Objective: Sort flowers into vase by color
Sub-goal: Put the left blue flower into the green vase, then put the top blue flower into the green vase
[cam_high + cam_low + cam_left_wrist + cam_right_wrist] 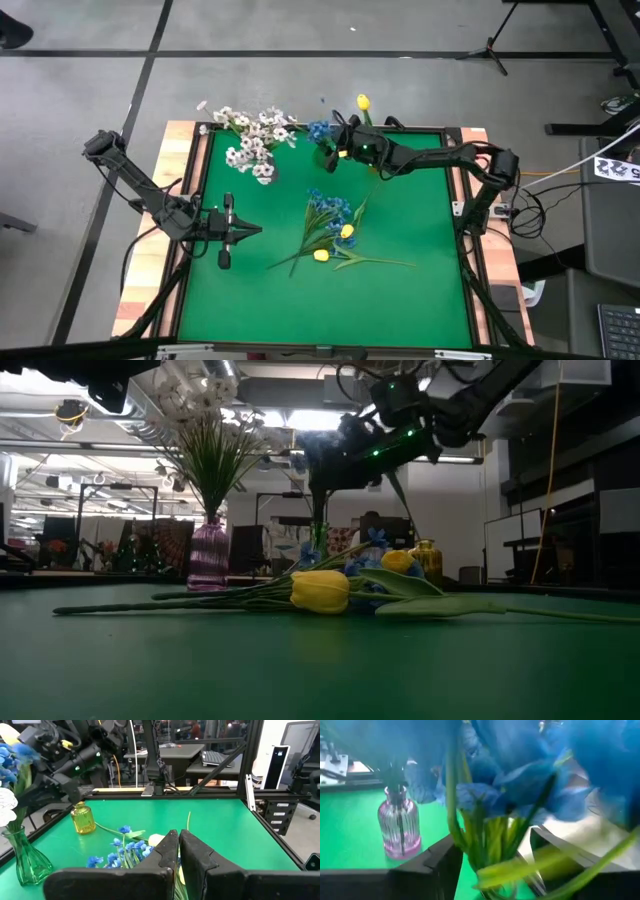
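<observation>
Hovering over the green glass vase (pixel 27 857) by the table's (pixel 420 300) far edge, the right gripper (pixel 337 143) has its fingers spread wide around blue flower (pixel 520 765) stems standing in that vase. White sprays (pixel 255 140) fill the purple vase (pixel 208 555) beside it, with a yellow bud (pixel 363 102) in the amber bottle (pixel 82 818). More blue and yellow flowers (pixel 330 230) lie mid-table. Left gripper (pixel 240 231) waits near the left edge, pinched closed and empty.
</observation>
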